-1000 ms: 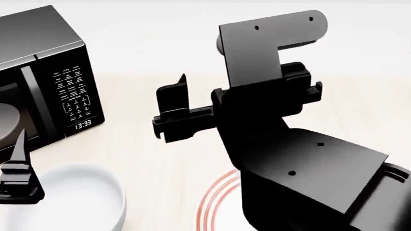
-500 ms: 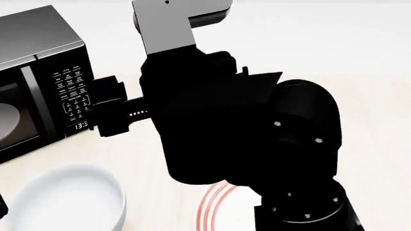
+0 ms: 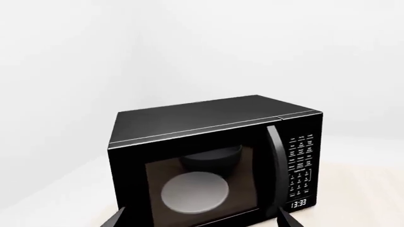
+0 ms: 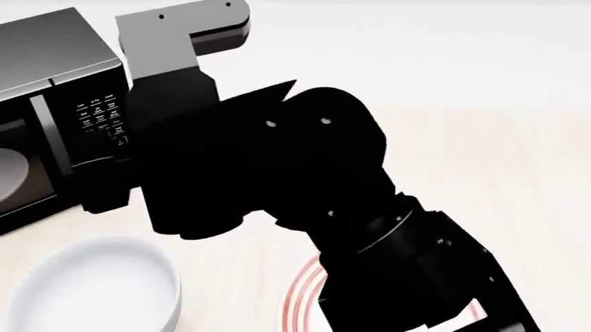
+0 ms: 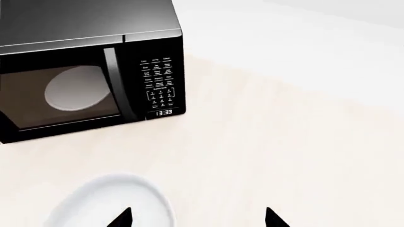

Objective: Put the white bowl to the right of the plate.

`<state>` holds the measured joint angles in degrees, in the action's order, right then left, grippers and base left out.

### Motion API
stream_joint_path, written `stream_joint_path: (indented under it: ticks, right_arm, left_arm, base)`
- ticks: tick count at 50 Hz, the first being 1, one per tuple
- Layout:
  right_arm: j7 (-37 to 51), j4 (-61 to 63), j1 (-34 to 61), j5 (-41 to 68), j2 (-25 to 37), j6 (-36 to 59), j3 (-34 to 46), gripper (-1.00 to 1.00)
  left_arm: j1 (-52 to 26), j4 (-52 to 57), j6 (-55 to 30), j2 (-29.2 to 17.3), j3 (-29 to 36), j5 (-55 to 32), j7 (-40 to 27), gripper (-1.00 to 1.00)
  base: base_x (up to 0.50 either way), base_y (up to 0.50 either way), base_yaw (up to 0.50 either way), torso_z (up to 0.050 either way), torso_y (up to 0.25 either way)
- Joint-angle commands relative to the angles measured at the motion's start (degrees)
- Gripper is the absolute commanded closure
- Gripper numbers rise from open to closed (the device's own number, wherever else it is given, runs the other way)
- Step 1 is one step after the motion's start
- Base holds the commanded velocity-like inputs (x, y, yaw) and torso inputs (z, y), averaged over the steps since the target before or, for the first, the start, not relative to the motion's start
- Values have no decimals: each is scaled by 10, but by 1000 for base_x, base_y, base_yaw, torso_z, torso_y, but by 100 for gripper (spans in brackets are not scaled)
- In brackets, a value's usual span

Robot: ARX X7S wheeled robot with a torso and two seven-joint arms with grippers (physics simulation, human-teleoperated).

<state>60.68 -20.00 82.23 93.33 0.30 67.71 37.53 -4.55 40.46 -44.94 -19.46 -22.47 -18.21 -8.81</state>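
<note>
The white bowl (image 4: pixel 93 294) sits at the near left of the light wooden table (image 4: pixel 489 173), in front of the microwave. The plate (image 4: pixel 297 299) with red rings lies to its right, mostly hidden under my right arm (image 4: pixel 305 173). In the right wrist view my right gripper (image 5: pixel 197 218) is open and empty above the table. One of its fingertips (image 5: pixel 123 218) shows over the white bowl (image 5: pixel 107 203), the other over bare wood. My left gripper (image 3: pixel 202 220) is open and empty, facing the microwave door, and is out of the head view.
A black microwave (image 4: pixel 46 117) stands at the back left with its door shut and a dim grey dish (image 3: pixel 194 191) inside. Its keypad and clock (image 5: pixel 162 112) face the table. A pale wall lies behind.
My right arm has swung left across the head view and now covers the microwave's keypad side. The left gripper has dropped out of the head view at the lower left. Bowl and plate have not moved.
</note>
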Motion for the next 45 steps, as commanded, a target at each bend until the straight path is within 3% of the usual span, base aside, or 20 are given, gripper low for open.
stream_joint_path:
  ticks: [1,11,15,45]
  right_arm:
    - [-44,-123,64,75,-2,-116,186,-100]
    - [-126,-171,135,245,-3,-258,460,-100]
    - [-156,-171,144,293,-3,-278,527,-100]
    - [-216,-195,86,330,-3,-225,542,-100]
  left_arm:
    - [6,-3,2,-2,-50,-15,-1,-100]
    - [9,3,0,-2,-62,-23,-2,-100]
    - [10,2,1,-2,-63,-25,-1,-100]
    - [12,-2,9,-5,-54,-23,-6,-100]
  base:
    - [0,0,0,0,0]
    - [0,0,0,0,0]
    - [0,0,0,0,0]
    - [0,0,0,0,0]
